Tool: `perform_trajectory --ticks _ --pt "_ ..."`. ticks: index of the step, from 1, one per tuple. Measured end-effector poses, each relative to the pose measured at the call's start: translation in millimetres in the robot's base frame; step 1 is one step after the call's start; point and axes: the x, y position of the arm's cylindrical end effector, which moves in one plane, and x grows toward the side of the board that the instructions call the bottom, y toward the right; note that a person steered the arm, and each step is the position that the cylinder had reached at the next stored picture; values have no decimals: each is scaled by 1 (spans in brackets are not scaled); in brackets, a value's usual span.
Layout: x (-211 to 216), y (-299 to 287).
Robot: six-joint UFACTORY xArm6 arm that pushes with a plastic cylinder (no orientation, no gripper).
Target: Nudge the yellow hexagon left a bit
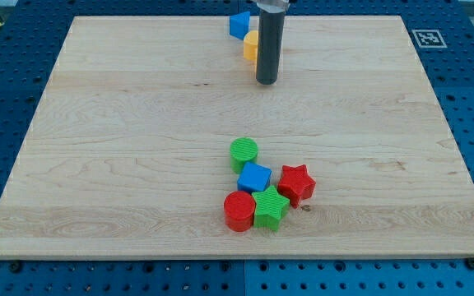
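The yellow hexagon (250, 45) sits near the view's top centre of the wooden board (122, 148), partly hidden behind my rod. A blue block (239, 24) lies just above and left of it. My tip (267, 81) rests on the board just below and right of the yellow hexagon, close to it; whether they touch cannot be told.
A cluster lies in the lower middle: a green cylinder (243, 152), a blue cube (254, 178), a red star (296, 182), a green star (270, 208) and a red cylinder (239, 211). A marker tag (427, 37) sits beyond the board's top right corner.
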Motion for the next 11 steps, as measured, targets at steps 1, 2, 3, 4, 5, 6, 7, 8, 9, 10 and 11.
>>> perform_trajectory --ticks 1,2,3,4,5,6,7,8,9,10,11 --pt "0 0" --pt "26 10" --pt "43 56" --pt "10 100" --pt "-41 98" --pt "-55 95" --pt "-55 84" --pt "-55 61" --pt "-55 38" --pt "-55 29" --pt "-55 23"
